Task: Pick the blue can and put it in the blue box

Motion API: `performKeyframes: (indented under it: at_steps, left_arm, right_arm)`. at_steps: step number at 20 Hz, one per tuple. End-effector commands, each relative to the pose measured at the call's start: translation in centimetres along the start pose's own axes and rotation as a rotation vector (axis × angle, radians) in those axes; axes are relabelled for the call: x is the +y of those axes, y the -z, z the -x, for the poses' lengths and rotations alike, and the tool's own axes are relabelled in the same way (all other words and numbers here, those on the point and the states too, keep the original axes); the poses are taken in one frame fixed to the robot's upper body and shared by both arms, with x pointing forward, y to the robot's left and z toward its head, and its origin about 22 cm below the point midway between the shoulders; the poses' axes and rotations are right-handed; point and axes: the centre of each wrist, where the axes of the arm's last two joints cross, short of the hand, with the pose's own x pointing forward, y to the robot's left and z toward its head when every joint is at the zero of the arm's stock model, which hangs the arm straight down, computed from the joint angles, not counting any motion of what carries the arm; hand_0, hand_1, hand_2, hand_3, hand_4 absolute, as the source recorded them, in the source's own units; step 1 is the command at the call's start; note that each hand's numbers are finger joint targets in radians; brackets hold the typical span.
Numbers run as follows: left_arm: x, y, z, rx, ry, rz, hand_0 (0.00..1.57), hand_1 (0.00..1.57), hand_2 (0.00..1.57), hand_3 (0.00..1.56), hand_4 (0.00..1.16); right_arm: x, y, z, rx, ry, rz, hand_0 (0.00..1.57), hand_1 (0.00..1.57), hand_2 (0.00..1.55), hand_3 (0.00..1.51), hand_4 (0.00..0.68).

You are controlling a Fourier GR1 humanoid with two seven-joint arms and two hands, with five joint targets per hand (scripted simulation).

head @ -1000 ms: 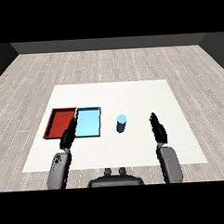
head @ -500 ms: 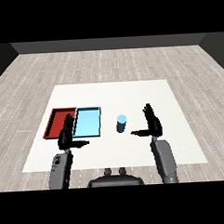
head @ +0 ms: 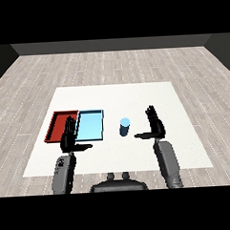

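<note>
A small blue can (head: 124,127) stands upright on the white table, just right of the light blue tray (head: 90,125). My right hand (head: 155,125) is open a short way to the right of the can, fingers straight and thumb stretched toward it, not touching it. My left hand (head: 68,137) is open over the near edges of the two trays and holds nothing.
A red tray (head: 60,126) lies directly left of the light blue tray, touching it. The white table (head: 135,96) extends well beyond the trays at the back and right. Grey wooden floor surrounds the table.
My right hand has moved left toward the can and turned so its thumb points at it. The left hand has shifted slightly and turned, its thumb now stretched out to the right; the can has stayed put.
</note>
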Motion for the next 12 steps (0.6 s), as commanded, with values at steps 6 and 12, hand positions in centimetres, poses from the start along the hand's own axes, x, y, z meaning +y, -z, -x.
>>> performKeyframes:
  at_steps: [6, 12]
  left_arm:
    - [1.2, -0.3, 0.3, 0.023, 0.000, 0.005, 0.00, 0.00, 0.00, 0.00, 0.00]
    - [0.4, -0.8, 2.0, 0.015, -0.027, -0.003, 0.00, 0.00, 0.00, 0.00, 0.00]
  right_arm:
    - [-1.2, -1.2, -1.7, 0.043, 0.027, 0.023, 0.00, 0.00, 0.00, 0.00, 0.000]
    - [1.4, 2.1, 2.2, 0.088, 0.047, 0.027, 0.00, 0.00, 0.00, 0.00, 0.000]
